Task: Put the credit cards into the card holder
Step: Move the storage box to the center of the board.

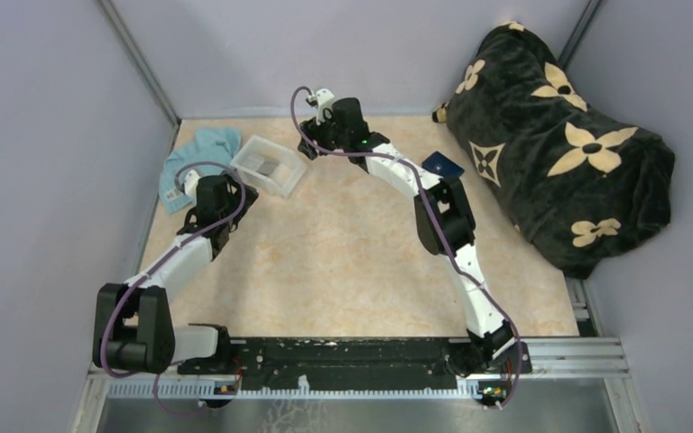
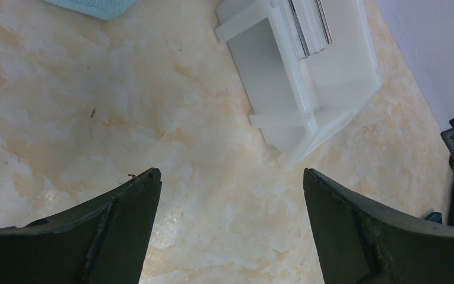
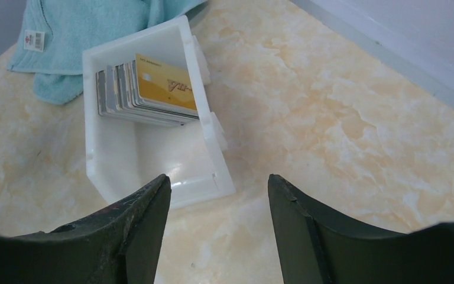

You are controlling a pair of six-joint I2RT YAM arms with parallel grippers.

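Worktop (image 1: 343,262): beige marbled surface, walled on three sides. Far left it carried a teal cloth (image 1: 200,149), crumpled, with a white label, and a white translucent tray (image 1: 293,185) just beside it, set askew. Far right it carried a dark blue card holder (image 1: 442,166), flat and partly hidden, and a black blanket (image 1: 559,144) with tan flowers, bundled along the right edge.

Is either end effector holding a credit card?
No: the left end effector and right end effector are open and empty; the credit cards stand in the white tray.
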